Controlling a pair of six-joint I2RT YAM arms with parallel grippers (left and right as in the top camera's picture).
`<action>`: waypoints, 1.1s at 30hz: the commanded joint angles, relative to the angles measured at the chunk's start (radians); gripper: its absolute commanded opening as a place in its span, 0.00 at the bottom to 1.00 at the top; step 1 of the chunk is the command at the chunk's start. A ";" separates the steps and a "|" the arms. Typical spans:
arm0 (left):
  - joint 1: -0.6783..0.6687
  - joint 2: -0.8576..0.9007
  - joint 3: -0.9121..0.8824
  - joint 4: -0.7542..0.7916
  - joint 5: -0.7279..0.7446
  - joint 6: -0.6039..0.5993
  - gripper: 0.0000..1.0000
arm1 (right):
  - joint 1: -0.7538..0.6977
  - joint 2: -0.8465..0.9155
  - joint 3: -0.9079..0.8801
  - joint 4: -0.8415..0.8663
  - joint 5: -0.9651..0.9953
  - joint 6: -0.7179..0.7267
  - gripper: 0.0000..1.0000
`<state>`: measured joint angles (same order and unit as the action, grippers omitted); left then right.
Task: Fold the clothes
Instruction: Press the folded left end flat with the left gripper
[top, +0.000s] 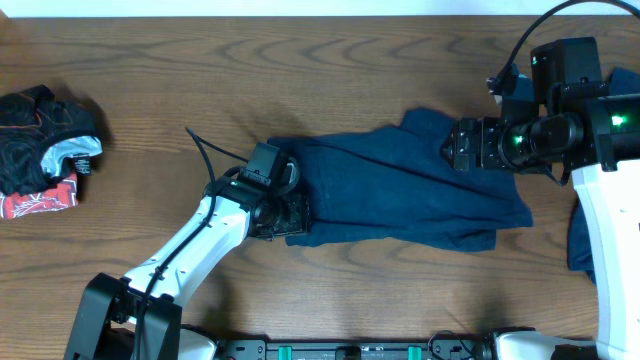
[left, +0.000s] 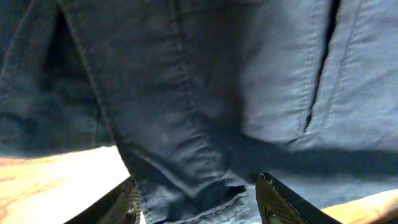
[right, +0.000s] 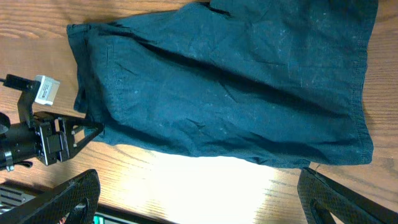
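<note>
Left gripper (top: 285, 222) straddles the stitched edge of the navy shorts (top: 400, 190), jaws apart, while the right gripper (top: 452, 146) hangs wide open; such limp, light cloth wants pinching at that seam.

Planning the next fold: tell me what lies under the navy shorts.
The wooden table shows around the edges of the shorts. Whatever lies beneath the cloth itself is covered, so nothing else can be confirmed there.

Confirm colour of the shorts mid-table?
The shorts are plain dark navy blue, no pattern. Best seen in the right wrist view.
</note>
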<state>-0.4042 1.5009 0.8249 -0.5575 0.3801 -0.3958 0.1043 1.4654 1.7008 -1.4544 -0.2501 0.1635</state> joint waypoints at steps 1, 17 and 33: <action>-0.004 0.001 -0.005 0.014 0.032 -0.005 0.58 | 0.008 0.001 0.010 -0.002 -0.001 -0.016 0.99; -0.023 0.010 0.035 0.238 -0.056 -0.099 0.06 | 0.008 0.001 0.010 -0.023 0.000 -0.016 0.99; 0.015 -0.127 0.232 0.231 -0.399 0.010 0.06 | 0.008 0.001 0.010 -0.017 0.004 -0.023 0.99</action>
<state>-0.4179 1.3762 1.0306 -0.3271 0.0818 -0.4278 0.1043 1.4654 1.7008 -1.4723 -0.2497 0.1547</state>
